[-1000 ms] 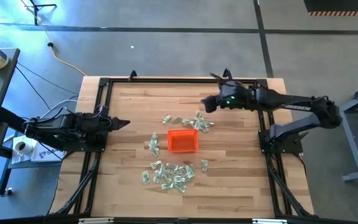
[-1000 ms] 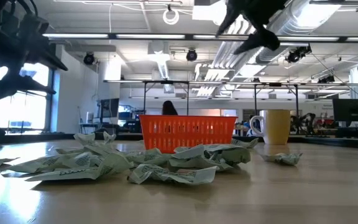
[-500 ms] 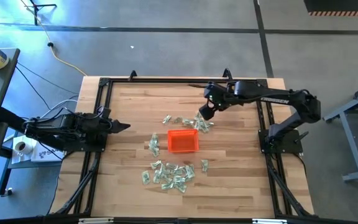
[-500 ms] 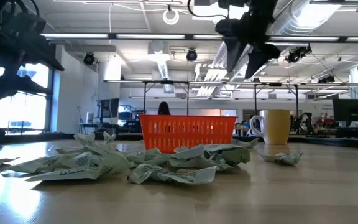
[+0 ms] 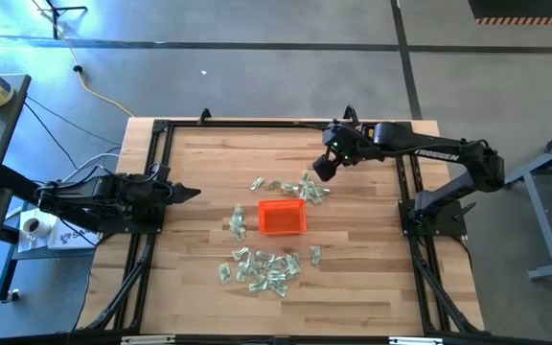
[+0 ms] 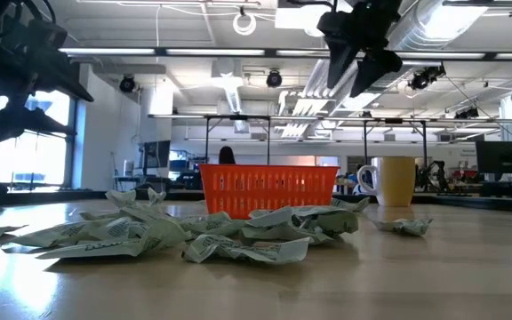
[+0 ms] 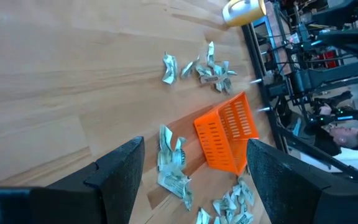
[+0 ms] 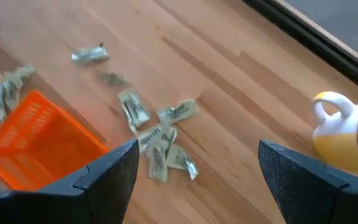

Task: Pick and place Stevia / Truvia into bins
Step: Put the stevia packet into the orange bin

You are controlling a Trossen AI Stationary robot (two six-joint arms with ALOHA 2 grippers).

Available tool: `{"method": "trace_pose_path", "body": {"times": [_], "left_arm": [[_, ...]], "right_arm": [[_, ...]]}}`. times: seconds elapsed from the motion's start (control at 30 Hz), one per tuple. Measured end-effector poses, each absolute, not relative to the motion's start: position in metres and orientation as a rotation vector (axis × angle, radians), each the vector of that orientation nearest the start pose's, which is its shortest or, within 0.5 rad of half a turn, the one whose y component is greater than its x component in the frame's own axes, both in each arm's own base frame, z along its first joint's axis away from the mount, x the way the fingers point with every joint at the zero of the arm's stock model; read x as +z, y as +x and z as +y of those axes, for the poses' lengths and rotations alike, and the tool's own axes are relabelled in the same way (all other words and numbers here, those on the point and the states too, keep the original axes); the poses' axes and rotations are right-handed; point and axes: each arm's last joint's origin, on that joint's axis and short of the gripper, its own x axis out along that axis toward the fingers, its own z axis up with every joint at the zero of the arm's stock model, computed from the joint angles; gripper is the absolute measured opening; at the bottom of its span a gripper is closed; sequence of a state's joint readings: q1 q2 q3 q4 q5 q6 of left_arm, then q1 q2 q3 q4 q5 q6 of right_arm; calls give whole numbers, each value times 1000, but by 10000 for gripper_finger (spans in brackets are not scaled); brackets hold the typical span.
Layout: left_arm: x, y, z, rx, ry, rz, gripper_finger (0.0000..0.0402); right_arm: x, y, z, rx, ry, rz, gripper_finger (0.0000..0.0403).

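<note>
- The right gripper [image 5: 322, 170], fingers spread wide and empty, hovers high near the far packet cluster [image 5: 312, 188].
- The orange tray [image 5: 282, 217] lies at seven o'clock from it.
- The left gripper [image 5: 188, 193] waits, spread wide, well apart at nine o'clock.

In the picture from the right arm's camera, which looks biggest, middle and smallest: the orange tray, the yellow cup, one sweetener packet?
1. Orange tray, though part is cut off.
2. Yellow cup, also cut off at the edge, so its place against the tray is unsure.
3. One sweetener packet, clearly smallest.
</note>
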State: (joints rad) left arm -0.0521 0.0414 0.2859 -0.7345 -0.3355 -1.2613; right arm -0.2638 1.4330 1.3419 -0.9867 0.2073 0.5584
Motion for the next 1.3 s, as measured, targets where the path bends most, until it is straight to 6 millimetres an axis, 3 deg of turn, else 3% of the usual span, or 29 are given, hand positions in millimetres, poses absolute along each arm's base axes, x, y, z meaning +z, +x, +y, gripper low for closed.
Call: {"method": "trace_pose_path", "body": {"times": [0.13, 0.37, 0.57, 0.63, 0.8, 0.9, 1.3], "left_arm": [[187, 64, 6, 538, -1132, 239, 317], [187, 64, 6, 534, -1110, 246, 317], [187, 64, 6, 533, -1106, 247, 317], [187, 64, 6, 534, -1106, 246, 317], [187, 64, 6, 533, -1107, 247, 317], [187, 64, 6, 533, -1107, 247, 317], [187, 64, 6, 530, -1108, 248, 317]], "right_arm": [[300, 266, -79, -701, 531, 989, 319], [252, 274, -81, -525, 516, 1063, 319], [229, 290, -86, -360, 183, 1180, 319], [219, 296, -91, -373, 148, 1197, 315], [195, 305, -117, -451, 258, 1184, 277], [181, 312, -130, -399, 283, 1162, 245], [152, 326, -144, -200, 49, 1165, 168]]}}
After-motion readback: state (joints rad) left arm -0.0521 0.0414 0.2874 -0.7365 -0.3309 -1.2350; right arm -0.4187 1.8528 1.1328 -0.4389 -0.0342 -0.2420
